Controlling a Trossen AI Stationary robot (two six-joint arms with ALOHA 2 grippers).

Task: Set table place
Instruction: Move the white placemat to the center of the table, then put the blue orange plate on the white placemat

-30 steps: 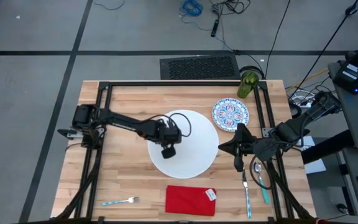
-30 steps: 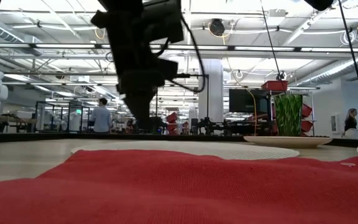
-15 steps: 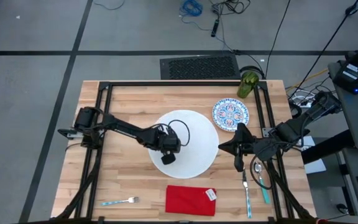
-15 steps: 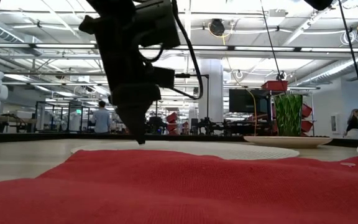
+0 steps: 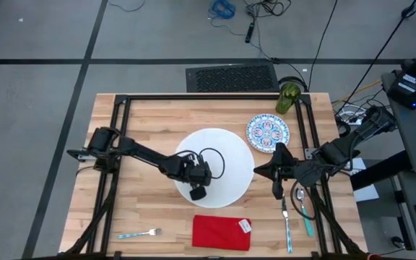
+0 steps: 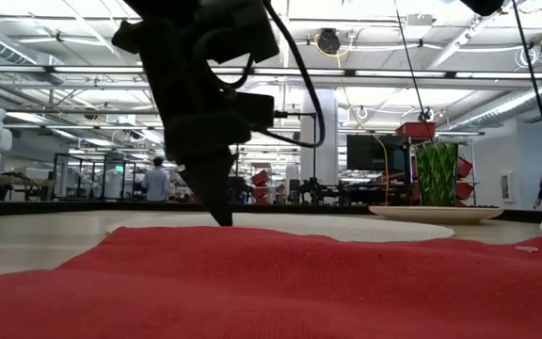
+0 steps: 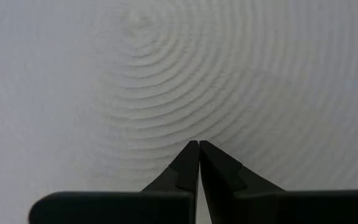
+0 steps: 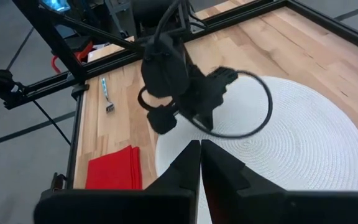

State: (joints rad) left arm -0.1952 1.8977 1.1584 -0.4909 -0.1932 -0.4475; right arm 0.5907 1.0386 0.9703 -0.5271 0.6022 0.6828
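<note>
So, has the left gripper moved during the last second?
Yes. In the high view the left gripper, shut, has slid over the big white placemat toward its near rim and the red napkin, which stayed put.

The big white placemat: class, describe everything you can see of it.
The big white placemat is round, with fine concentric ridges across its surface. It lies flat at the middle of the table, apart from the small patterned plate and the red napkin. The left pincer, shut, points down over it, a little off its centre; contact cannot be told.
</note>
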